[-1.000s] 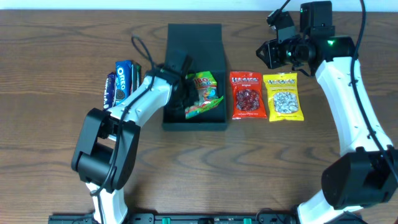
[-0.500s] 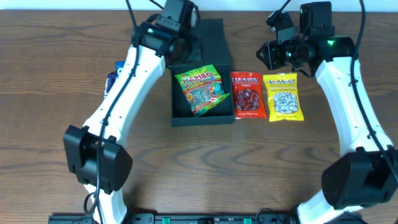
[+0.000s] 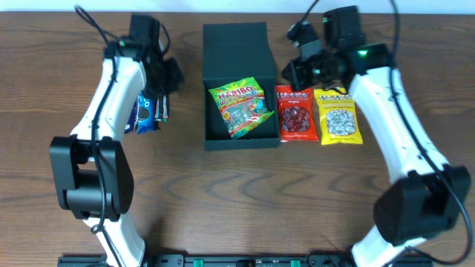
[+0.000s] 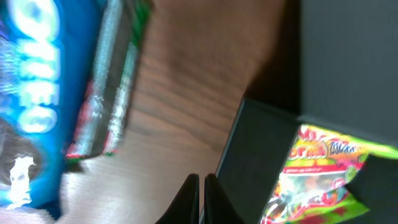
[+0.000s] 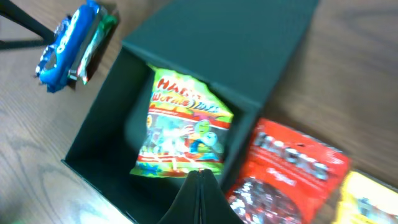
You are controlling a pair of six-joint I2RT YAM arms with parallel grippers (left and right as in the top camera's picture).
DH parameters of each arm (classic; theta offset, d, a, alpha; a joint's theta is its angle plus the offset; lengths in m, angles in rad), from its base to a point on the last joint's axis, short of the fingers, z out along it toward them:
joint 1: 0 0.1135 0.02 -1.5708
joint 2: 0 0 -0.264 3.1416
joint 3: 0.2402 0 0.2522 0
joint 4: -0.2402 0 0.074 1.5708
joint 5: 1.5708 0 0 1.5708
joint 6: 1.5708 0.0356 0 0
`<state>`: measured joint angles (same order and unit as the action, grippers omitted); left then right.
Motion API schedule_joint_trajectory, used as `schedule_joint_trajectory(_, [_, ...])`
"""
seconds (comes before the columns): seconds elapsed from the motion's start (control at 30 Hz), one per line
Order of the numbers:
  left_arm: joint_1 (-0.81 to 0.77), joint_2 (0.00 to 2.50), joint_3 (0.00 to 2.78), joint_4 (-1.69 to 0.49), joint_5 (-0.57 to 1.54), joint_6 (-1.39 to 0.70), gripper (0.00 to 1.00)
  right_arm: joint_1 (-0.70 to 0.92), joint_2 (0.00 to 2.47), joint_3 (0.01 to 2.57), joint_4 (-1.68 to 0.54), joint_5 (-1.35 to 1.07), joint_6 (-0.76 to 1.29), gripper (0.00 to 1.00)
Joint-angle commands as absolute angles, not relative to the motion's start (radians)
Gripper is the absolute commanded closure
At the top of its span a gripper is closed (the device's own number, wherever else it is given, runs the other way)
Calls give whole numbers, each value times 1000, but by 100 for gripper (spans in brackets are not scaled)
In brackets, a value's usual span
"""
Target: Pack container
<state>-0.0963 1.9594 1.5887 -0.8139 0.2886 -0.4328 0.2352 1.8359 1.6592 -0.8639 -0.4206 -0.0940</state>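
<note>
Anchoring landmark: we reference everything to the container [image 3: 234, 48], a dark teal box on the wooden table [image 3: 223, 200]. It stands open, its flap lid lying flat beyond it.
Near wall of container: upright and plain, with bare wood on our side of it.
Container contents: one green-and-yellow Haribo packet [image 3: 239, 108], lying tilted inside and filling the right part of the box. A dark strip of floor shows along the left wall.
Right of container, against its wall: a red packet [image 3: 296, 113], flat on the wood with its label up.
Further right of container: a yellow packet [image 3: 338, 115], just beside the red one. We cannot tell whether their edges touch.
Left of container, well apart: a blue Oreo packet [image 3: 144, 113]. A thinner green-edged packet [image 3: 161, 110] lies along its container-facing side.
Left gripper [image 3: 174, 76]: we see it over bare wood to the left of the container, between the box's left wall and the far ends of those two packets. In the wrist view the fingers [image 4: 189, 199] stand almost together with only a thin slit between them, and they carry nothing.
Right gripper [image 3: 292, 74]: we see it just off the container's right wall, above the far end of the red packet. In its wrist view the fingertips [image 5: 194, 199] meet in one point, closed and empty, aimed toward the box's right wall.
Far side of container: the open lid, matte, reaching toward the table's far edge.
</note>
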Motion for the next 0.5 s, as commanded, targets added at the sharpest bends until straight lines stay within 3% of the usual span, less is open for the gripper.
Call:
schedule_joint_trajectory(0.0, [-110, 1952, 1488, -735, 430, -462, 94, 291, 1900, 1655, -855, -378, -25, 99])
schedule_joint_trajectory(0.47, [-127, 1956, 1330, -545, 492, -584, 94, 473, 2045, 1655, -876, 34, 202, 99])
